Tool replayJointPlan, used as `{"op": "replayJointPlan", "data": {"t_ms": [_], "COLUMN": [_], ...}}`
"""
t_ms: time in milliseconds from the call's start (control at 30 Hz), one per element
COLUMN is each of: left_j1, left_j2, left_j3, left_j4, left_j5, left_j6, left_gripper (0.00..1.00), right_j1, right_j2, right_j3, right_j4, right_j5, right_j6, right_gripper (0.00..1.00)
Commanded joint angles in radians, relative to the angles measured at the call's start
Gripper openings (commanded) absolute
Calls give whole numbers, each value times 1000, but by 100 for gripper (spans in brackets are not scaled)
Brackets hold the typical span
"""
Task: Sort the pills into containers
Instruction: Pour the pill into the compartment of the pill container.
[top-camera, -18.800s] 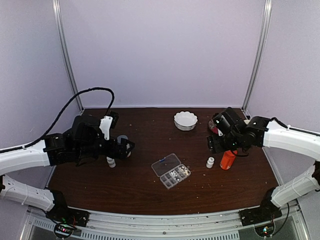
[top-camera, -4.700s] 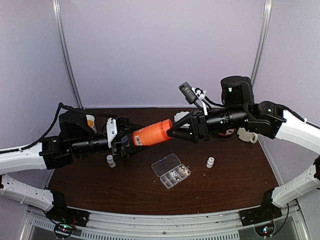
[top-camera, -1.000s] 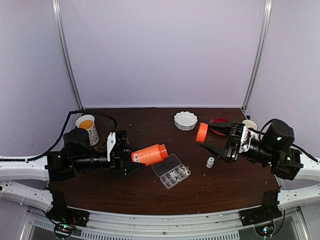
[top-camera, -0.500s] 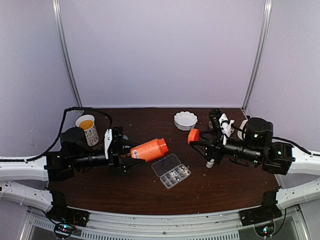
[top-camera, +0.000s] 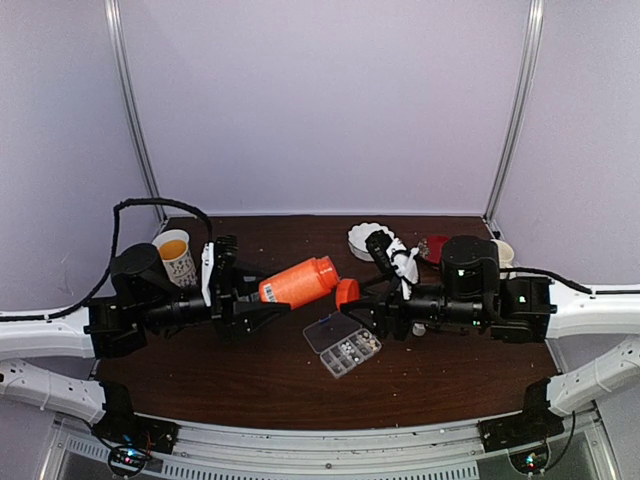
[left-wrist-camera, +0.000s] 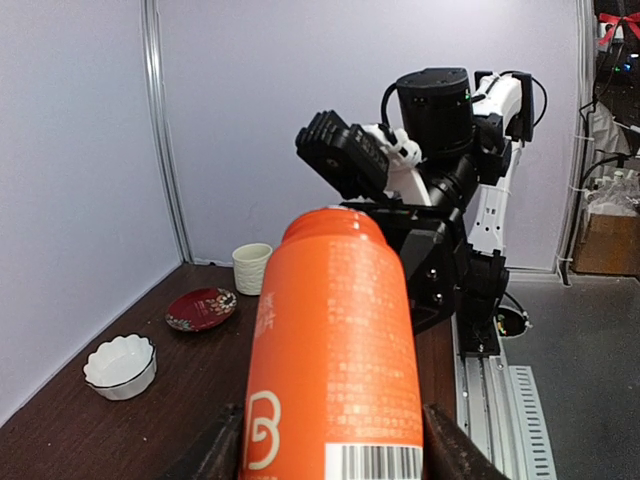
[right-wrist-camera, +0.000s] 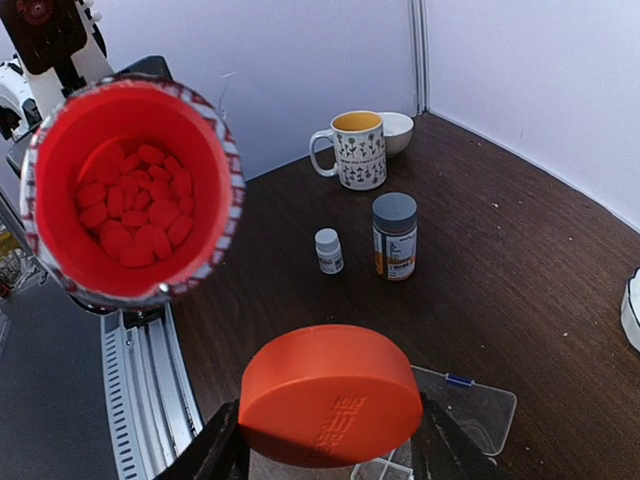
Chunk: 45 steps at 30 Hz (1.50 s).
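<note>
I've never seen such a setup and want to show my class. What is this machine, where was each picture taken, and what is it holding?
Two robot arms are bolted to a table, each ending in a two-finger gripper. The wide picture comes from a fixed camera above and behind them; the other two come from cameras on the wrists. The left gripper holds a tilted, open orange bottle; the right gripper holds an orange cap. The right wrist view shows tablets inside the bottle. On the table lie a clear organizer box, a white bowl and a mug.
</note>
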Motion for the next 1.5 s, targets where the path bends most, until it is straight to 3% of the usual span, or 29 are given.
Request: {"op": "replayJointPlan", "data": {"t_ms": [0,1467], "left_j1": [-2,-5], "left_j2": [15,119], "left_j3": [39,77], "left_j4": [73,-104], "left_j5": [11,2], "left_j6": [1,-6], "left_gripper": [0,0], "right_j1": [25,37], "right_j2": [27,4], "right_j3": [62,84], "right_j4": [72,20], "right_j5": [-21,11], "right_j6": [19,-10], "right_gripper": [0,0]}}
